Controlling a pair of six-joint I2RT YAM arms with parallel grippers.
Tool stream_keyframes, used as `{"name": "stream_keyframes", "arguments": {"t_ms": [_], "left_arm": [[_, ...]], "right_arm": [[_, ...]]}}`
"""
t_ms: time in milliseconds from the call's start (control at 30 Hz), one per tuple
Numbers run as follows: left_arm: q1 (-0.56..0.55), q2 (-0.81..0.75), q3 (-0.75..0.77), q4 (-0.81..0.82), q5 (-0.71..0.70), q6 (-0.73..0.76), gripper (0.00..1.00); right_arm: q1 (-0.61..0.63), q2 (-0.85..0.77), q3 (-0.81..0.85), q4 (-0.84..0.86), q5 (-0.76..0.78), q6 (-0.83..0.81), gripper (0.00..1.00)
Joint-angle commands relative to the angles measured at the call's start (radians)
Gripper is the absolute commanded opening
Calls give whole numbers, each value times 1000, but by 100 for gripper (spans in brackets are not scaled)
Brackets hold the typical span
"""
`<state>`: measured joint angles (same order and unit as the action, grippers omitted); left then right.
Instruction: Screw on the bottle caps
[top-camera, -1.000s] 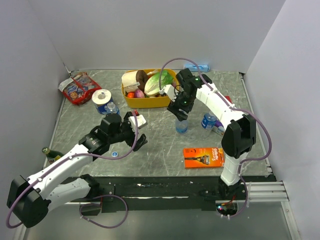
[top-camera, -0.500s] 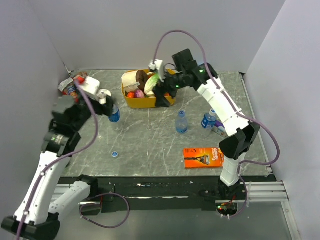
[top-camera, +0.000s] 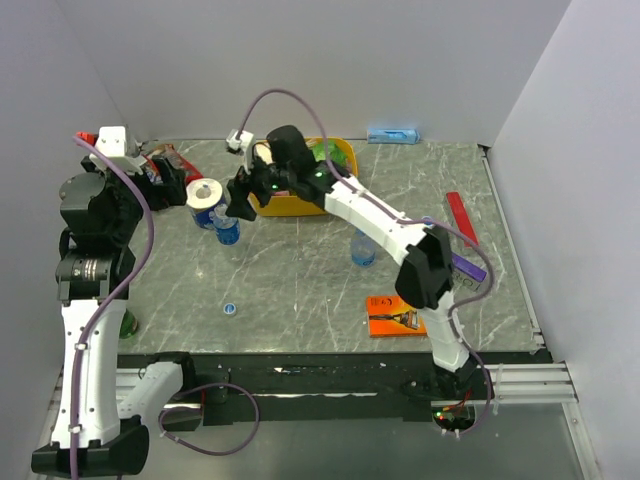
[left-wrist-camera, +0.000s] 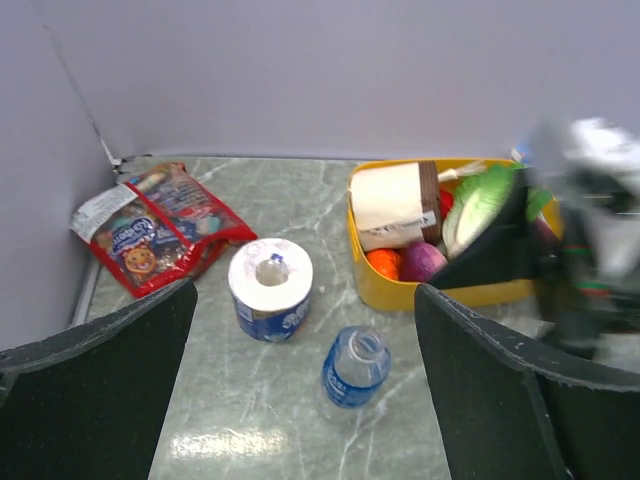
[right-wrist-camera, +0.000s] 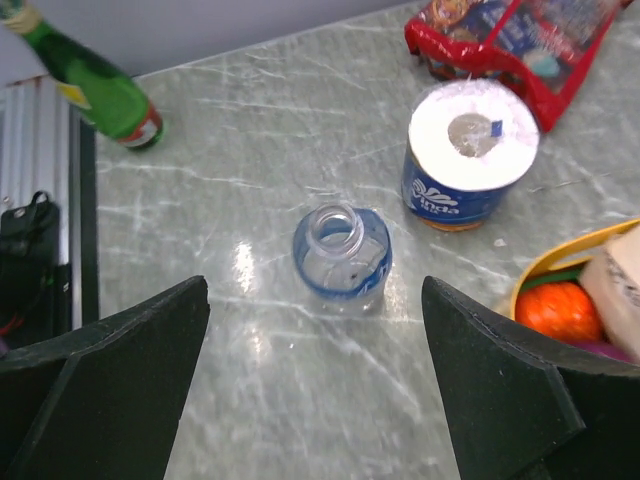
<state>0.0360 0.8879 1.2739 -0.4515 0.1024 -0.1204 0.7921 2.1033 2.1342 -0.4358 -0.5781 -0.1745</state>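
Right arm has swung off the centre bottle (top-camera: 363, 250) across to the left; left arm has pulled up and back. Right gripper (top-camera: 238, 205) hovers above the open bottle (right-wrist-camera: 342, 250), jaws wide, holding nothing. Left gripper (top-camera: 168, 176) is spread wide too, empty. Open bottle stands at 5 o'clock of the roll (top-camera: 205, 195); loose cap (top-camera: 229, 308) at its 6 o'clock, well apart. Centre bottle looks capped, can't confirm. This one still needs its cap, third bottle not visible

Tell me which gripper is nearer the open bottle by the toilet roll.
Right. The right gripper hovers just above the bottle; the left gripper is farther off, past the toilet roll.
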Motion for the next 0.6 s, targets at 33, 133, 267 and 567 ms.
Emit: {"name": "stream_keyframes", "arguments": {"t_ms": [33,133,267,567], "left_arm": [[4,-29,5,-27,66,-31,96],[5,-35,-11,-26,77,-36,96],[5,-35,-16,-29,95,-38,96],[4,-32,-10,-52,114,-32,96]], "right_arm": [[30,73,85,143,32,46,93],[44,98,78,158,46,44,93],[53,130,86,175,57,43,93],[64,204,115,218,72,44,87]]}}
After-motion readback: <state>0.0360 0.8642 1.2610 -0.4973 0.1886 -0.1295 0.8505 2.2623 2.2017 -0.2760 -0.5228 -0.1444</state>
